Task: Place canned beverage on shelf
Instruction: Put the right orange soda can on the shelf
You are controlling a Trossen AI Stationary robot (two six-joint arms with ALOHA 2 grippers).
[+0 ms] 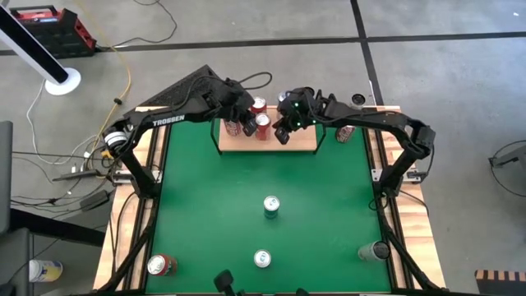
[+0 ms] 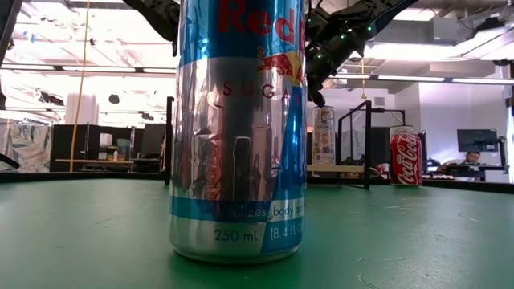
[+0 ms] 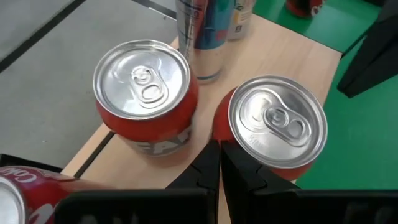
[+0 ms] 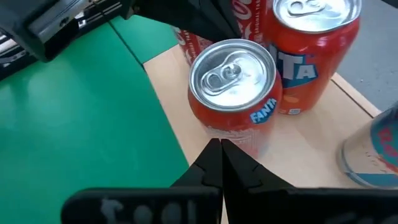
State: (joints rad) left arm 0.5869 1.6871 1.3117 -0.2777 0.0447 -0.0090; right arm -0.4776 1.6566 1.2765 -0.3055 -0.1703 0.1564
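I work in a robotics lab: a bare grey concrete floor [image 1: 271, 20] strewn with loose cables [image 1: 66, 156], bright ceiling strip lights [image 2: 418, 78], dark monitors on distant desks [image 2: 474, 140], a seated person [image 2: 472, 158].

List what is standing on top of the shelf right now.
The shelf holds red Fanta cans, a Coca-Cola can and a slim blue-and-silver can. Both arms hang over it, hiding part of its top from above.
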